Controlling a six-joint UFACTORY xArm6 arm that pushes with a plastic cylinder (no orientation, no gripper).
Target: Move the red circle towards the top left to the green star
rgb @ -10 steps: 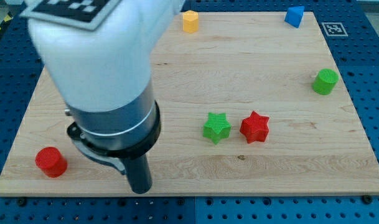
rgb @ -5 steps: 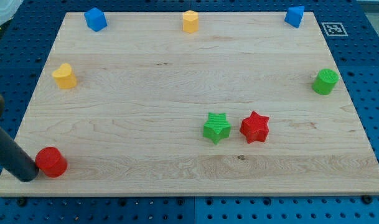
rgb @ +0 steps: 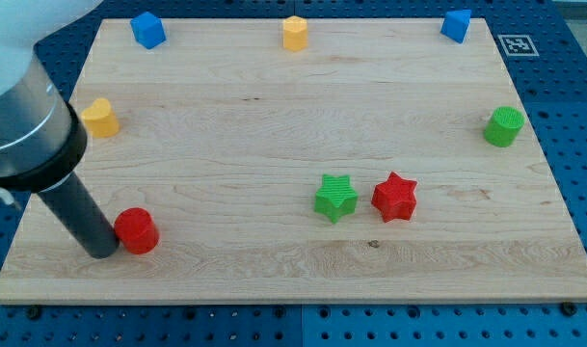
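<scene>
The red circle (rgb: pixel 137 230) lies on the wooden board (rgb: pixel 274 116) near the view's bottom left. My tip (rgb: pixel 102 251) touches the red circle's left side. The dark rod rises from there toward the view's upper left. The green star (rgb: pixel 335 198) sits right of centre, well to the right of the red circle. A red star (rgb: pixel 395 197) sits just right of the green star, close beside it.
A yellow block (rgb: pixel 99 118) sits near the left edge, partly behind the arm. A blue block (rgb: pixel 147 29), an orange-yellow block (rgb: pixel 294 32) and another blue block (rgb: pixel 456 24) line the top edge. A green cylinder (rgb: pixel 504 126) stands at the right.
My tip swung from the board's lower middle to the left of the red circle, then pushed it rightward and slightly upward. The other blocks have not moved.
</scene>
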